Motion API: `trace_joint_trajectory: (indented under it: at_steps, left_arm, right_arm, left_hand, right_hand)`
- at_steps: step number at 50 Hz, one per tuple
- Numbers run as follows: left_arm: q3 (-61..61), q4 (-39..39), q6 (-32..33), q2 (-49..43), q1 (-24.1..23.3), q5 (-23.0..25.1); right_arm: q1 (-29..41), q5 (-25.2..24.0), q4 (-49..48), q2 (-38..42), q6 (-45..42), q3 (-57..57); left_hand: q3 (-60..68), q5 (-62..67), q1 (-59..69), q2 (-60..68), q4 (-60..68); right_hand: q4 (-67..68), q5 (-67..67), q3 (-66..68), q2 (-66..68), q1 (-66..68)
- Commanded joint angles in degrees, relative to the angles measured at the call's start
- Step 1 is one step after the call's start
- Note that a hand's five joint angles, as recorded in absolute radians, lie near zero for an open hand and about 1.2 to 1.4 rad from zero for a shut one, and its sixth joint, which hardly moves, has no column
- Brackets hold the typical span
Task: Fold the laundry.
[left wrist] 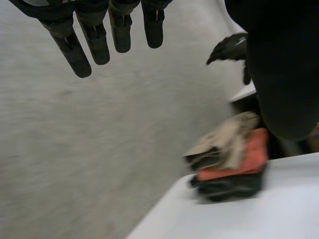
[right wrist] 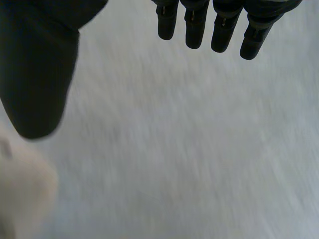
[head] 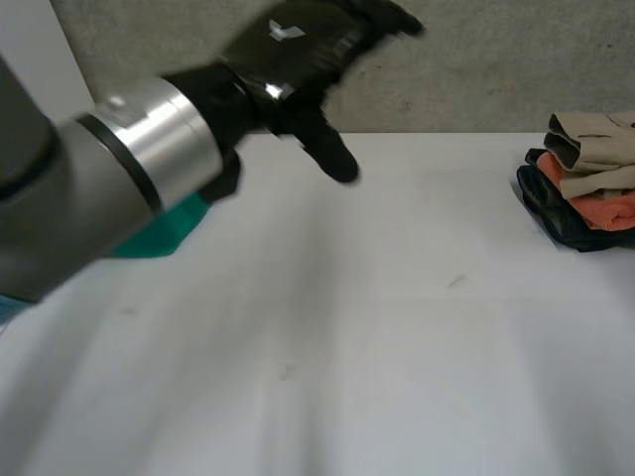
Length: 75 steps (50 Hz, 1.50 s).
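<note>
Head view showed the left hand raised above the far edge of the table, well apart from the stack of folded clothes. Its fingers were straight and spread, and it held nothing. The left wrist view agreed, with bare fingers and the stack lying beyond their tips, close to a table edge.

The right hand was raised and pointed at the plain grey wall. Its fingers were relaxed and its thumb stood off to one side, so it had hold of nothing either.

The only loose laundry I could make out was a teal cloth. It lay across the table from the stack and was mostly covered by the left arm.

The first risk, as I judged it, was a blind reach. With the arm hiding most of the teal cloth from above, the left hand could close on a bunched fold instead of an edge and drag the piece into a heap.

The second risk was the stack. It sat near the table's edge, and its top layers looked uneven. A hand swinging towards it, or a new piece dropped on it off-centre, might tip the upper garments over or push the whole pile off the table.
</note>
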Motion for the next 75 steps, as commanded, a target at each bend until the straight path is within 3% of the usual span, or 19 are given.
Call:
trace_joint_trajectory:
  at_steps: [1, 4, 9, 18, 26, 29, 30, 31, 32, 36, 39, 45, 49, 53, 61, 68, 69, 72, 75]
  left_arm:
    - [-1.16, 0.07, 1.31, 2.87, 10.45, -14.44]
    - [-1.95, 0.07, 3.67, 2.08, 15.38, -17.8]
    - [-3.19, 0.51, 17.44, -7.12, 24.34, -19.56]
    - [4.01, 11.75, 34.79, -30.16, 31.03, -19.04]
    - [13.94, 21.08, 36.91, -47.39, 36.66, -8.15]
    - [18.25, 21.17, 36.82, -51.62, 37.1, -5.24]
    - [19.48, 21.43, 36.38, -52.24, 37.02, -4.89]
    - [19.75, 21.78, 35.94, -52.33, 36.84, -4.89]
    - [19.67, 21.95, 35.42, -52.33, 36.67, -4.89]
    - [17.21, 22.75, 30.77, -47.69, 34.04, -7.61]
    - [11.16, 24.59, 25.14, -38.29, 30.96, -8.49]
    - [-1.76, 30.83, 16.18, -23.09, 25.87, -7.88]
    - [-10.46, 32.41, 7.32, -12.55, 18.49, -6.21]
    - [-15.29, 31.98, 1.94, -8.13, 14.1, -4.81]
    - [-22.69, 31.98, -0.1, -8.47, 0.83, 0.03]
    - [-22.88, 30.22, 0.6, -18.48, -1.83, 0.12]
    - [-22.61, 29.17, 1.48, -19.1, -2.53, 0.03]
    - [-21.82, 27.85, 3.15, -19.28, -3.76, -0.49]
    - [-21.12, 26.97, 4.82, -17.36, -4.12, -2.24]
  right_arm:
    - [15.6, -10.4, -13.61, -7.34, 1.53, 14.54]
    - [19.66, -13.49, -15.03, -7.88, 1.26, 18.96]
    - [26.6, -14.38, -11.71, -6.83, -0.23, 25.29]
    - [29.25, -13.68, -5.55, 0.73, -5.59, 30.13]
    - [28.9, -13.33, -5.63, 2.49, -8.14, 32.51]
    - [28.9, -13.33, -5.72, 3.28, -8.06, 32.51]
    - [28.9, -13.24, -5.72, 3.63, -8.06, 32.59]
    - [28.9, -13.15, -5.72, 3.64, -8.06, 32.6]
    - [28.9, -13.06, -5.72, 3.64, -8.06, 32.68]
    - [28.46, -12.1, -5.81, 3.55, -8.06, 32.68]
    - [28.37, -11.31, -6.07, 3.46, -8.06, 32.6]
    - [28.29, -9.64, -6.25, 2.67, -7.36, 32.16]
    - [28.11, -8.58, -6.25, 2.32, -7.27, 32.07]
    - [28.02, -8.23, -6.25, 1.62, -7.35, 32.07]
    - [26.62, -7.88, -6.25, 1.44, -7.18, 32.07]
    - [26.79, -7.7, -6.16, 1.53, -7.18, 32.07]
    - [26.79, -7.61, -6.16, 1.53, -7.18, 32.07]
    - [26.79, -7.53, -5.64, 1.44, -7.0, 32.07]
    - [26.79, -7.18, -5.28, 1.27, -6.56, 32.07]
  left_hand:
    - [1.12, 0.83, 2.04, 1.7, 1.75]
    - [0.78, 0.49, 1.69, 1.36, 1.41]
    - [-0.57, -0.85, 0.35, 0.02, 0.07]
    - [-1.58, -1.86, -0.66, -0.99, -0.94]
    - [1.94, 1.66, 2.86, 2.52, 2.57]
    - [27.77, 27.48, 28.68, 28.35, 28.4]
    - [53.34, 53.05, 54.25, 53.92, 53.97]
    - [67.39, 67.11, 68.31, 67.97, 68.02]
    - [67.53, 67.25, 68.45, 68.11, 68.17]
    - [67.53, 67.25, 68.45, 68.12, 68.17]
    - [67.53, 67.25, 68.45, 68.12, 68.17]
    - [67.53, 67.25, 68.45, 68.12, 68.17]
    - [67.53, 67.25, 68.45, 68.12, 68.17]
    - [67.53, 67.25, 68.45, 68.12, 68.17]
    - [67.53, 67.25, 68.45, 68.12, 68.17]
    - [67.53, 67.25, 68.45, 68.12, 68.17]
    - [64.06, 63.77, 64.98, 64.64, 64.69]
    - [32.32, 32.03, 33.23, 32.9, 32.95]
    - [22.5, 22.21, 23.41, 23.08, 23.13]
  right_hand:
    - [-2.26, -2.78, -1.89, -2.13, -2.92]
    - [-2.26, -2.78, -1.89, -2.13, -2.92]
    - [-2.26, -2.78, -1.89, -2.13, -2.92]
    - [-2.26, -2.78, -1.89, -2.13, -2.92]
    - [-2.26, -2.78, -1.89, -2.13, -2.92]
    - [-2.26, -2.78, -1.89, -2.13, -2.92]
    - [-2.26, -2.78, -1.89, -2.13, -2.92]
    - [-2.26, -2.78, -1.89, -2.13, -2.92]
    - [-2.26, -2.78, -1.89, -2.13, -2.92]
    - [-2.26, -2.78, -1.89, -2.13, -2.92]
    - [-2.26, -2.78, -1.89, -2.13, -2.92]
    - [-2.26, -2.78, -1.89, -2.13, -2.92]
    - [-2.26, -2.78, -1.89, -2.13, -2.92]
    - [-2.26, -2.78, -1.89, -2.13, -2.92]
    - [-2.26, -2.78, -1.89, -2.13, -2.92]
    - [-2.26, -2.78, -1.89, -2.13, -2.92]
    - [-2.26, -2.78, -1.89, -2.13, -2.92]
    - [-2.26, -2.78, -1.89, -2.13, -2.92]
    - [-2.26, -2.78, -1.89, -2.13, -2.92]
